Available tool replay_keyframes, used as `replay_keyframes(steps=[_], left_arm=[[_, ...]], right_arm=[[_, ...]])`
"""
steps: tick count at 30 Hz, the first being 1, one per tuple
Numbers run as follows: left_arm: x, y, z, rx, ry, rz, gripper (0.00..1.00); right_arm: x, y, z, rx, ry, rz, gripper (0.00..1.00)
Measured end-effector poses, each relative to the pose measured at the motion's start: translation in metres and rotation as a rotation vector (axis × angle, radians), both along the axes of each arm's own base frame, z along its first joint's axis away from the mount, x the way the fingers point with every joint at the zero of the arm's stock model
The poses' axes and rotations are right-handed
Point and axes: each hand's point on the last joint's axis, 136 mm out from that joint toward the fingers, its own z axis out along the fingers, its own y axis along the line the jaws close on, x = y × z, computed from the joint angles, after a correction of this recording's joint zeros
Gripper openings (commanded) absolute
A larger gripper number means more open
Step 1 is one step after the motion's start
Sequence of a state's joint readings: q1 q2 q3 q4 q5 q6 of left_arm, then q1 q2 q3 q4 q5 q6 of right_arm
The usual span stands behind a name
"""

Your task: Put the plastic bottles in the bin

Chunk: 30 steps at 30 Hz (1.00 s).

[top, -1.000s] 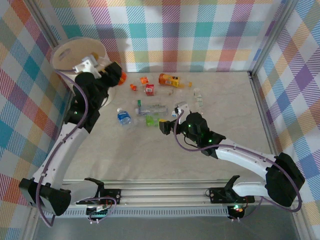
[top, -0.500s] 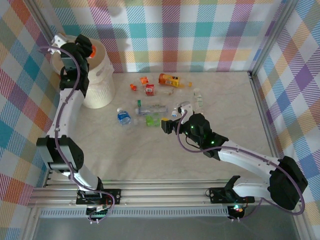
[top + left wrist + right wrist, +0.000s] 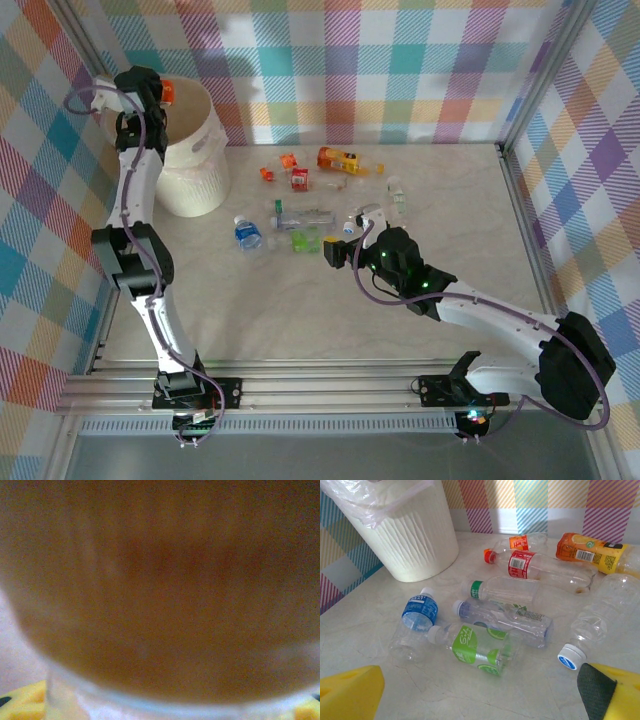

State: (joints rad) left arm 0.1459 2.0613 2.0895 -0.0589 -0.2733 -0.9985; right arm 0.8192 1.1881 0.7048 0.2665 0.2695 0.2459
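My left gripper (image 3: 158, 92) hangs over the far-left rim of the cream bin (image 3: 198, 160) and is shut on an orange bottle (image 3: 170, 93). That bottle (image 3: 160, 580) is a brown-orange blur right against the left wrist camera. Several plastic bottles lie mid-table. My right gripper (image 3: 480, 695) hovers open just near of them, with nothing between its yellow fingertips (image 3: 350, 692). Closest to it are a green-label bottle (image 3: 475, 650), a blue-label bottle (image 3: 418, 614) and a clear bottle with a blue-white cap (image 3: 590, 627). Behind lie a red-label bottle (image 3: 540, 567) and an orange juice bottle (image 3: 590, 550).
The bin (image 3: 405, 535) has ribbed sides and a clear plastic liner, and stands at the table's far-left corner. Checked cloth walls (image 3: 400, 60) close the table at the back and sides. Bare marble-look tabletop (image 3: 260, 310) stretches between the bottles and the arm bases.
The left arm has swung from in front of the bin to over its far-left rim, carrying the orange bottle. The right gripper has hardly moved.
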Motion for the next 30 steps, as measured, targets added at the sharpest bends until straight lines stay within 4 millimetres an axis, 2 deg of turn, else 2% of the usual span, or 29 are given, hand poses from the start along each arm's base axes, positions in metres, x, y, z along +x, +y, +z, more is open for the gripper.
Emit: replay_keyframes(steps=[2,10,14,17,21,30], left_arm=[[0.008,0.002,-0.007,-0.018,0.015,0.004,0.55],[0.036,0.006,-0.013,-0.052,0.020,0.004,0.63],[0.051,0.007,-0.023,-0.076,0.010,-0.015,0.65],[0.059,0.008,-0.035,-0.097,0.013,-0.025,0.70],[0.065,0.008,-0.050,-0.120,0.026,-0.032,0.77],[0.065,0.007,-0.057,-0.141,0.047,-0.039,0.93]], right_arm=[[0.000,0.000,-0.001,-0.004,0.004,0.000,1.00],[-0.001,-0.002,-0.007,-0.021,0.020,0.000,1.00],[-0.002,-0.002,-0.008,-0.025,0.023,-0.001,1.00],[-0.001,-0.003,-0.009,-0.028,0.025,-0.004,1.00],[-0.001,-0.003,-0.010,-0.034,0.028,-0.007,1.00],[-0.001,-0.003,-0.014,-0.044,0.038,-0.007,1.00]])
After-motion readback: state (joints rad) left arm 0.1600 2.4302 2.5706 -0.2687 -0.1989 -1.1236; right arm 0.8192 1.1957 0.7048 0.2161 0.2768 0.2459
